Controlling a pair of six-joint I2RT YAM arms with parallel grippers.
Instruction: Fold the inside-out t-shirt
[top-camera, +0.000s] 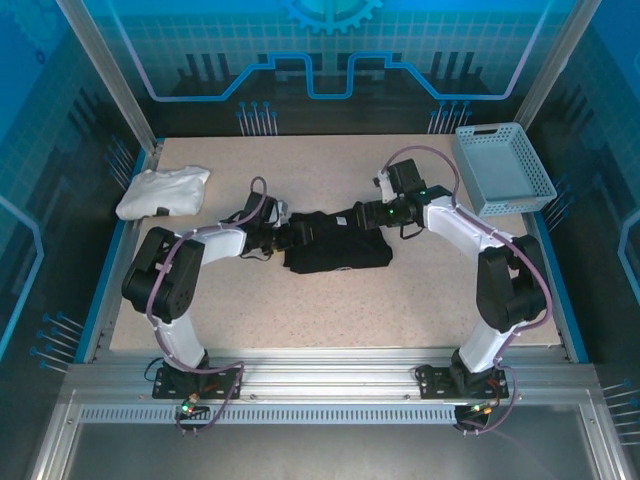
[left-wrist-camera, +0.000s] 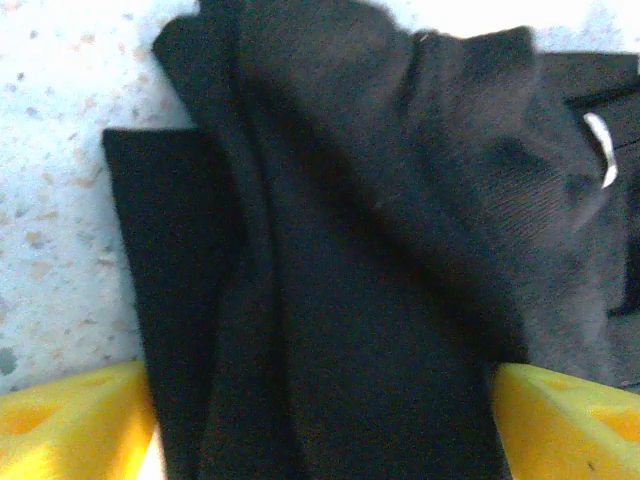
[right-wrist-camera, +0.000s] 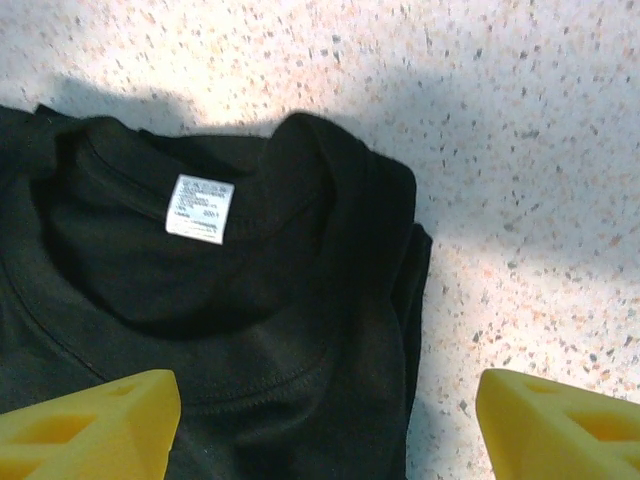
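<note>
Counter (top-camera: 330, 300): speckled pale top, carrying everything; both arms bent inward over its middle.

T-shirt (top-camera: 335, 245): in the middle of the counter, between the two arms, already gathered into a compact, rough rectangle. Black, with a small whitish print showing at the front edge. Layered edges and soft ridges at the left end (left-wrist-camera: 350, 250), so bunched there rather than flat. Ribbed collar uppermost at the middle of the back edge. Judged folded most of the way, with tidying left to do.

Crate (top-camera: 503, 168): pale blue, at the far right corner, well apart from the t-shirt.

White garment (top-camera: 163, 190): folded heap at the far left, well apart from the t-shirt and out of the working area.

Left end effector (top-camera: 290, 235): low over the left end of the t-shirt, yellow fingers spread wide (left-wrist-camera: 320, 430). Bunched cloth lying between them, apparently not pinched. Likely placed there to grip that end.

Right end effector (top-camera: 352, 215): over the right end, fingers spread wide (right-wrist-camera: 330, 420), gripping nothing. One finger above cloth, the other above bare counter, straddling the t-shirt's edge.

Neck label (right-wrist-camera: 199, 209): small white tag inside the collar, facing up.
</note>
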